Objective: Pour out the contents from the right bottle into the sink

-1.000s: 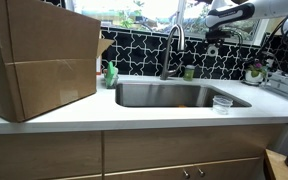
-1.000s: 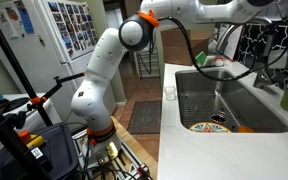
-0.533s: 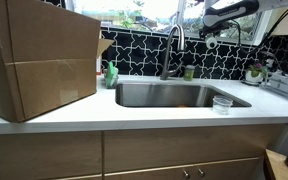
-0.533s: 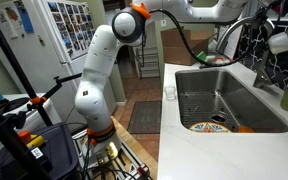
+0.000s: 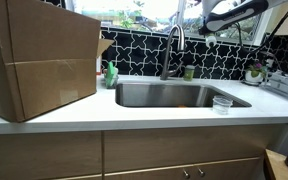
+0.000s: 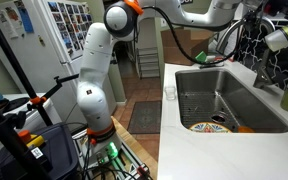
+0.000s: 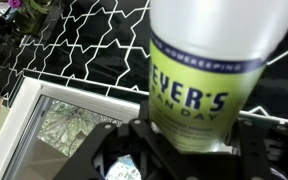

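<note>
Bottle point(image 7: 214, 25) clenched between your gripper's point(image 7: 189, 152) dark fingers point(image 7: 114, 150): a smooth plastic cylinder, whitish at the far end, wrapped in a glossy lime-green label point(image 7: 199, 95) with dark lettering. In an exterior view you hold it high. Well below the gripper lies the sink point(image 5: 144, 96), a rectangular brushed-steel basin set in a flat white countertop point(image 5: 134, 113)

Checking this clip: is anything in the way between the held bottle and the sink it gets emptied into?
Nothing visible blocks it. The hand is shut on the right bottle, high above the back edge of the sink, whose open basin lies below. The faucet stands off to one side, not underneath.
</note>
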You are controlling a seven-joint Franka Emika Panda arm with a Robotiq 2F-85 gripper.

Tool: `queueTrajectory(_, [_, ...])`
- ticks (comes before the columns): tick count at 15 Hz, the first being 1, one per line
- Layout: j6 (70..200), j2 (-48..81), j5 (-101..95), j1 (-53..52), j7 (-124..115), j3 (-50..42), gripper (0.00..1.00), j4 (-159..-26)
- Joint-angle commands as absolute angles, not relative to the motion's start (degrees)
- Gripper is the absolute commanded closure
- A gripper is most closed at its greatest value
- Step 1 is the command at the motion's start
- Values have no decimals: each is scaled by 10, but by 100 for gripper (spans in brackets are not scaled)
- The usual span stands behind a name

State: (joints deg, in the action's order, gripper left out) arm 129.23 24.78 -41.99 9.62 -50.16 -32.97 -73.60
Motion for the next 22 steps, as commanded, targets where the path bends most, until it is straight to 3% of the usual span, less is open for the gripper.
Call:
queueTrajectory(1, [1332,209,-501,57,-590,-357,62,-805])
queueTrajectory(11, [1412,185,-746,-8,-824,-400,62,-866])
queueTrajectory(22, [1406,148,-839,-25,-889,-396,62,-912])
